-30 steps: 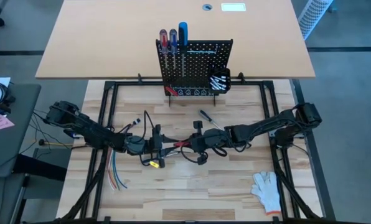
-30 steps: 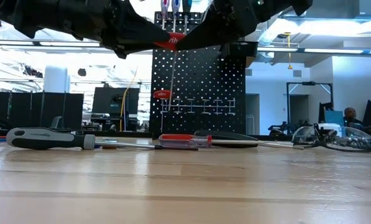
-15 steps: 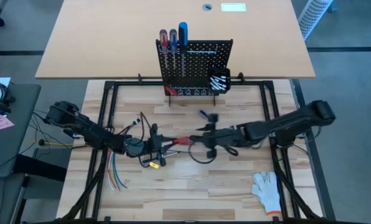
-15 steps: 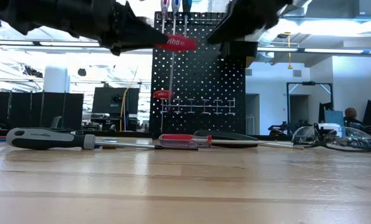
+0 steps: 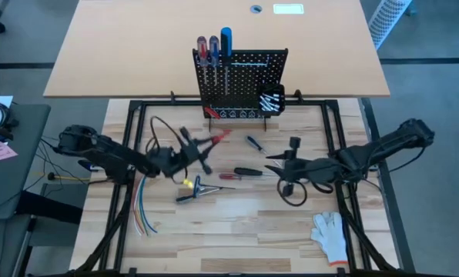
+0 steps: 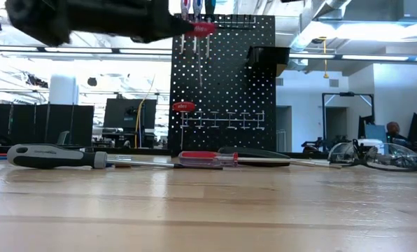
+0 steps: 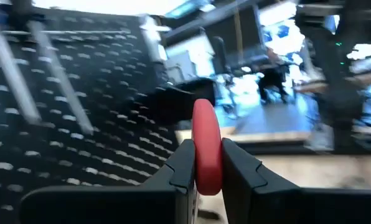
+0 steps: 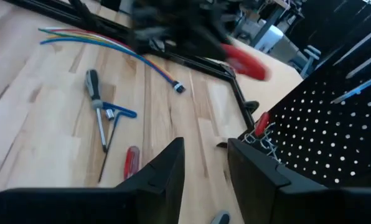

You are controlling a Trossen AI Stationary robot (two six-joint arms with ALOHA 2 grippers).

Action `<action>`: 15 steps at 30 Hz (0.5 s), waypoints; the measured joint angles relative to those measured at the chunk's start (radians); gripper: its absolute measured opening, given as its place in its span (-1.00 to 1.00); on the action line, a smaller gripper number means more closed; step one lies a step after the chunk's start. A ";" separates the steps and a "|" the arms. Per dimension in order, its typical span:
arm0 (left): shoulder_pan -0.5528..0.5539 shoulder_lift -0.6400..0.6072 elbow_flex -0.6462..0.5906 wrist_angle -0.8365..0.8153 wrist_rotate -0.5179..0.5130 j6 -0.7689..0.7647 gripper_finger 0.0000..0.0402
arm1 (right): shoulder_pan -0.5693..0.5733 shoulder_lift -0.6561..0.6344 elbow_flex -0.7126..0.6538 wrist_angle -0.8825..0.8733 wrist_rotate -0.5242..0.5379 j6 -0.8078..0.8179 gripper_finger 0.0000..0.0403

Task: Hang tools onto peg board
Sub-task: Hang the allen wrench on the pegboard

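I have taken the red screwdriver [image 5: 216, 139] over from the right gripper [image 5: 275, 162], which has drawn back from the handover spot, to the right, with its fingers parted and empty. My left gripper [image 5: 192, 148], clamped on the handle, has swung toward the board's front. This tool is now ready for hanging beside those already on the board.
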 joint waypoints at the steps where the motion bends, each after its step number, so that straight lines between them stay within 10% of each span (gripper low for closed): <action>1: 0.033 0.000 0.000 0.018 0.023 0.005 -0.81 | 0.003 -0.004 0.000 0.002 0.001 0.000 -0.37; 15: 0.311 0.000 0.047 -0.128 0.196 -0.105 -0.81 | 0.011 0.009 0.000 0.009 0.001 -0.033 -0.37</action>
